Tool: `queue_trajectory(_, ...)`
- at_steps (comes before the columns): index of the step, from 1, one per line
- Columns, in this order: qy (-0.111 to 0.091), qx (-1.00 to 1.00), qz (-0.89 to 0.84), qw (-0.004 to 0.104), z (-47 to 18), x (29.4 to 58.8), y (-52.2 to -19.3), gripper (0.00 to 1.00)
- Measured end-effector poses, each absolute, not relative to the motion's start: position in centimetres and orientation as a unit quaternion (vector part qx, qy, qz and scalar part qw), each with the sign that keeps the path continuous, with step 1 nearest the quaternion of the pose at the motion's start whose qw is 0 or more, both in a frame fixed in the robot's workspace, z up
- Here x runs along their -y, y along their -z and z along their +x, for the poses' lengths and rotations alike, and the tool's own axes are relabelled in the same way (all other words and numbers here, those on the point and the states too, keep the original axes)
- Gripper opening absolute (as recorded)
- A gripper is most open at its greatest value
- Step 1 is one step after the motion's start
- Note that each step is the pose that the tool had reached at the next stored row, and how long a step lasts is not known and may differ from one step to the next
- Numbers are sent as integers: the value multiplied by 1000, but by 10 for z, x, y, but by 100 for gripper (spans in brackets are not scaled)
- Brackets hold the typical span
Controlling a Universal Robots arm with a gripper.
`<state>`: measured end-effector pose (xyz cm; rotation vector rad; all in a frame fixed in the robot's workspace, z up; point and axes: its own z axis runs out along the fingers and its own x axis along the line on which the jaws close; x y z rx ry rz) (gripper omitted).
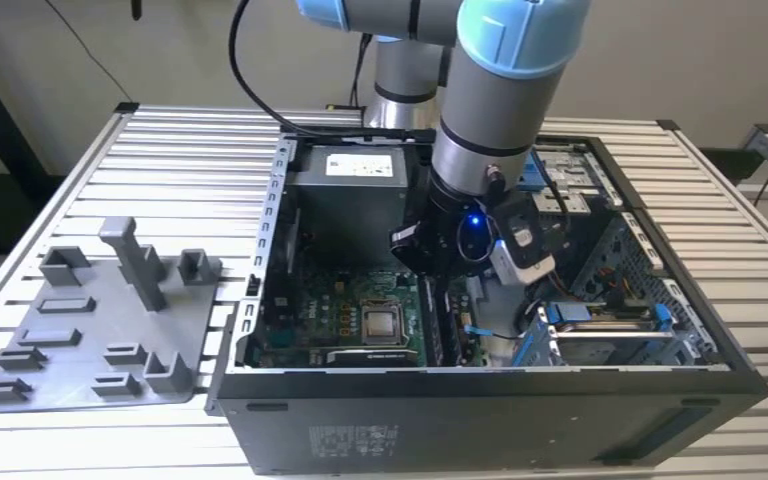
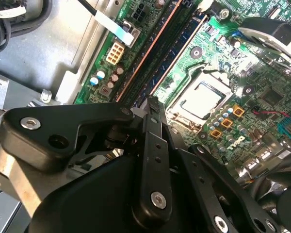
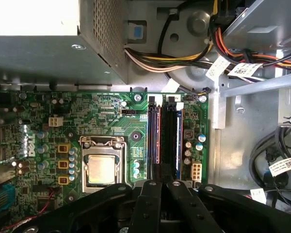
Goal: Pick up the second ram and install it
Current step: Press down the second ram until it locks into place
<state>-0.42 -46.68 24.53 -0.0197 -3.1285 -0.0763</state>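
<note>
Fingers (image 3: 153, 194) are drawn in to a narrow gap at the near end of the second ram (image 3: 169, 136), a dark strip standing on edge in the line of the memory slots (image 3: 154, 136). The gripper (image 3: 164, 180) appears to be clamped on that end. In the second wrist view the gripper (image 2: 153, 104) tip sits right at the end of the same dark strip (image 2: 160, 48).

Step in hand, as judged: insertion, with the module at the slot and not confirmed as seated. Finishing it calls for the board square to the slot, even downward pressure, and both end latches closing.

Surroundings: the processor (image 3: 101, 170) lies just beside the slots on the green motherboard (image 3: 111, 121). The power supply (image 3: 39, 48) and a cable bundle (image 3: 184, 53) lie beyond. In the exterior view the arm reaches down into the open computer case (image 1: 491, 420), and the grey fixture plate (image 1: 91, 330) sits apart on the table (image 1: 171, 150).

Hidden or unclear: the actual contact between pads and module, the near latch, and how deep the module sits.
</note>
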Motion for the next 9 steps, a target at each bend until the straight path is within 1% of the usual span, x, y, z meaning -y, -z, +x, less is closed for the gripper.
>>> queue_trajectory(9,24,1000,4,6,-4,467,-245,11)
